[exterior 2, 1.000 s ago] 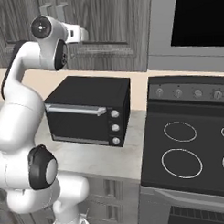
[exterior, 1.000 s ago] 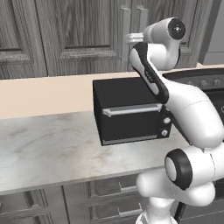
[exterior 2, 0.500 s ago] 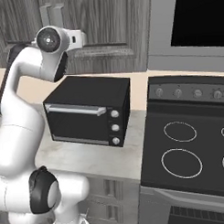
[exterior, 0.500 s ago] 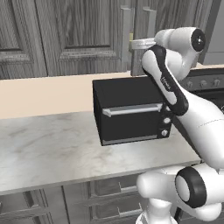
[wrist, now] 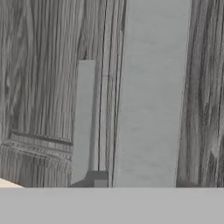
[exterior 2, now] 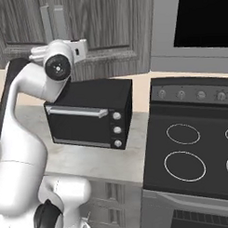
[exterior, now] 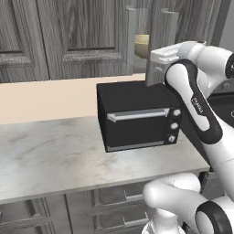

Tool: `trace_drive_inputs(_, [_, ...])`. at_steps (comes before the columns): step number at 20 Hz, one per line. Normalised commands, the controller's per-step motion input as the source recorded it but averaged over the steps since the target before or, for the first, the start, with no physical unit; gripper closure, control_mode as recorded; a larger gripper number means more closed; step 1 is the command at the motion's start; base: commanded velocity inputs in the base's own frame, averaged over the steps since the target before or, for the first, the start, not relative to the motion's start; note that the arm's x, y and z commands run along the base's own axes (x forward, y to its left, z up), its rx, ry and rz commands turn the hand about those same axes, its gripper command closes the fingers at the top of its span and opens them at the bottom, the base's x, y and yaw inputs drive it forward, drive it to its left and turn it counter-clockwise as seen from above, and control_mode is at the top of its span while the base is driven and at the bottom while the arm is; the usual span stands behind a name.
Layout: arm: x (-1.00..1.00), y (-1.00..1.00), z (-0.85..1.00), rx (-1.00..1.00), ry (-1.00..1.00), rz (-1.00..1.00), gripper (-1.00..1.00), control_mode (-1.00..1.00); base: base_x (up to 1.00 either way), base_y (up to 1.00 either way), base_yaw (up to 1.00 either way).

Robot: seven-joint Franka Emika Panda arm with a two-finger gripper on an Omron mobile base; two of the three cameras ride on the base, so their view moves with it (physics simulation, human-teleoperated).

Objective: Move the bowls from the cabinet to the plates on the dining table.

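The dark grey wood-grain cabinet point(exterior: 87, 32) hangs above the counter, and its right door point(exterior: 153, 41) stands ajar. Through the gap shows part of one tan bowl point(exterior: 141, 45) on the shelf inside. My gripper point(exterior: 163, 50) is up at that door's long grey bar handle point(wrist: 151, 96), shut on it; the fingertips themselves are hidden. From the right, the gripper point(exterior 2: 81, 43) sits just below the handle point(exterior 2: 57, 22). The neighbouring door's handle point(wrist: 83, 122) is beside it. The plates and the dining table are out of view.
A black toaster oven point(exterior: 137, 119) stands on the marble counter point(exterior: 50, 155) right under the cabinet and my arm. A black stove point(exterior 2: 191, 150) adjoins it on the right, with a dark built-in oven point(exterior 2: 201, 19) above. Grey drawers point(exterior: 114, 196) lie below the counter.
The right cabinet door has swung further open with my hand on its handle, and the bowl inside has come into sight. My arm has pulled back toward the right.
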Motion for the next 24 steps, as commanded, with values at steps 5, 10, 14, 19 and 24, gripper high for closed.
trace_drive_inputs(5, [-1.00, -0.03, 0.66, 0.00, -0.20, 0.03, -1.00, -1.00, 0.00, 0.00, 0.00])
trace_drive_inputs(10, [-1.00, -0.20, 0.78, 0.03, -0.18, 0.00, -1.00, -1.00, 0.00, 0.00, 0.00])
trace_drive_inputs(14, [-0.98, -0.26, 0.76, 0.08, -0.14, 0.00, -1.00, -1.00, 0.00, 0.00, 0.00])
trace_drive_inputs(19, [-0.90, -0.33, 0.71, 0.10, -0.09, -0.01, -1.00, -1.00, 0.00, 0.00, 0.00])
trace_drive_inputs(24, [-0.99, -0.55, 0.76, 0.13, -0.11, 0.00, -1.00, -1.00, 0.00, 0.00, 0.00])
